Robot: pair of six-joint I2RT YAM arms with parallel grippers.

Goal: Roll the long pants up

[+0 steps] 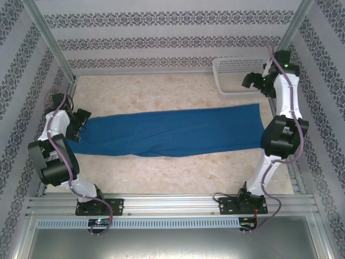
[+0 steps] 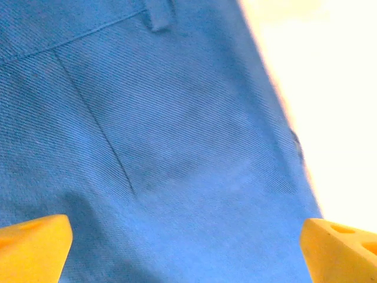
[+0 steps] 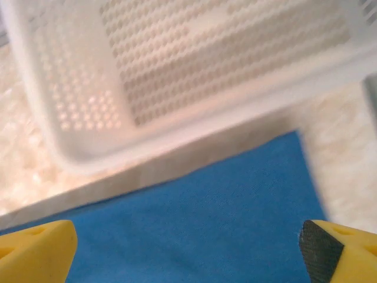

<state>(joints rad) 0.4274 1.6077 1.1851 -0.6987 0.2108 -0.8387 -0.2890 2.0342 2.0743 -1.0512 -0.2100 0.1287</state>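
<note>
1. Top external view. The deep-blue soft cloth long pants (image 1: 172,132) lie flat as one long band on the pale mottled tabletop (image 1: 161,91). They sit on the near side of the white perforated plastic basket (image 1: 237,75). One end stops just short of the basket and the other reaches far to the basket's left.
2. Same view. The left gripper (image 1: 81,125) sits at the end of the pants farthest from the basket. The right gripper (image 1: 252,81) is by the basket's near rim, beside the closer end of the pants. Finger spacing is too small to read here.
3. Left wrist view, adding cloth detail. Diagonal twill, a stitched seam (image 2: 94,124) and a belt loop (image 2: 159,15) mark the end away from the basket. The left gripper (image 2: 185,253) has its yellow fingertips (image 2: 32,244) set wide apart and holds nothing. Blue cloth spans the gap beneath them; contact cannot be told.
4. Right wrist view, adding the basket's edge. The basket (image 3: 177,88), blurred, lies just beyond a corner of the pants (image 3: 206,224), with a strip of tabletop (image 3: 177,165) between. The right gripper (image 3: 188,253) is spread wide and empty, with the pants below it.
</note>
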